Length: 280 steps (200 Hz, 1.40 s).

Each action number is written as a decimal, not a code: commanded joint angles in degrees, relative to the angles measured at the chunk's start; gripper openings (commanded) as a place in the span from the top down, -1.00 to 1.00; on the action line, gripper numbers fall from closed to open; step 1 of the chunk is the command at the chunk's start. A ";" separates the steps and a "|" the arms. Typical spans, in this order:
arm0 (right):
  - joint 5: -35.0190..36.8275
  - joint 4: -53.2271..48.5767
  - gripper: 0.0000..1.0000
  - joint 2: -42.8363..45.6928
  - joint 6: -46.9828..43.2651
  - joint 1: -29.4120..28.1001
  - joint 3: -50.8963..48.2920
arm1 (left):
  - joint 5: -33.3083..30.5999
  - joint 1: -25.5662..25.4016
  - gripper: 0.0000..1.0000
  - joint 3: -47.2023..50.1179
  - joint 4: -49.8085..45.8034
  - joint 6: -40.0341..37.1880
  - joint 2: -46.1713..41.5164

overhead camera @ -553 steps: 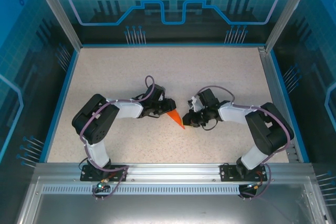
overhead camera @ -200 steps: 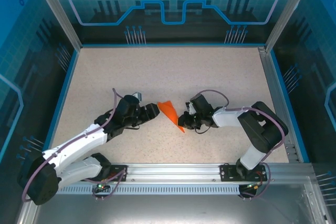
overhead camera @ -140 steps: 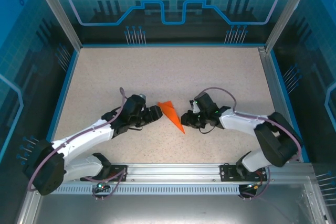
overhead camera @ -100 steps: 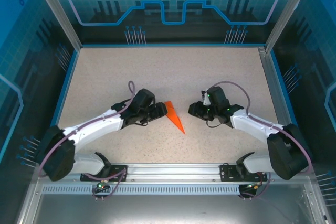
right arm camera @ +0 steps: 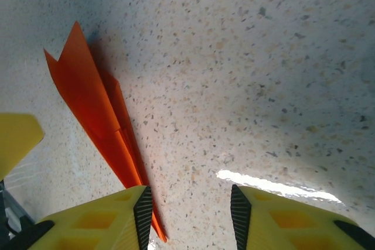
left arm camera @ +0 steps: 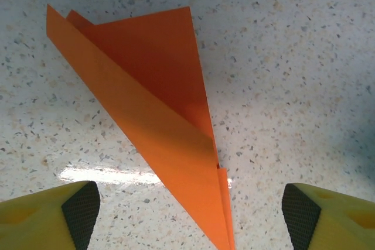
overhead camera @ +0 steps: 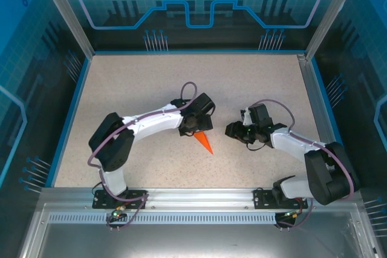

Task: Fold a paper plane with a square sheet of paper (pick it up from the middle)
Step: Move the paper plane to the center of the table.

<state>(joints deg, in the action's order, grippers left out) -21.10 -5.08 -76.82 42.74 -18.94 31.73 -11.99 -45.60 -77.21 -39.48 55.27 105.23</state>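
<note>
The paper plane (overhead camera: 204, 142) lies flat on the speckled desk (overhead camera: 151, 83), its point towards the arm bases. The left jaws hang over its wide end, spread wide and empty. The right jaws sit near its right side, partly open, gripping nothing.

— Where does the top view sit?
— High above and behind the plane (overhead camera: 204, 142), looking down on the whole table (overhead camera: 151, 83).
— And the wrist views?
— Both sit close over the plane, facing down. All three share it.
</note>
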 commanded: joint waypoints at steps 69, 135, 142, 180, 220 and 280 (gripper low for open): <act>-6.43 -3.71 -0.02 0.82 -6.08 1.06 3.41 | -4.40 -0.46 -0.75 -3.83 -10.26 4.86 2.27; -6.45 -7.52 -0.08 3.43 -6.71 1.02 4.16 | -0.12 0.68 -0.83 -5.03 -7.43 4.61 3.80; -6.23 -7.68 -0.08 3.95 -6.66 1.06 3.84 | 0.44 0.89 -0.82 -5.68 -8.14 4.81 4.24; -5.67 -7.58 -0.11 5.29 -6.52 0.97 1.75 | 0.05 1.24 -0.80 -5.06 -8.20 6.42 3.96; -7.19 -7.32 -0.12 3.74 -7.13 0.96 1.85 | 0.89 1.24 -0.81 -5.41 -7.54 6.56 5.37; -7.81 -7.31 -0.13 1.92 -7.41 0.07 2.18 | 1.97 1.57 -0.60 -5.77 -6.83 6.79 8.06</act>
<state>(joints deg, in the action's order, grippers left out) -27.51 -11.14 -73.97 36.14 -18.70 34.17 -11.09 -44.62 -81.62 -45.87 61.63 111.87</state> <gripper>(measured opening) 0.564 0.834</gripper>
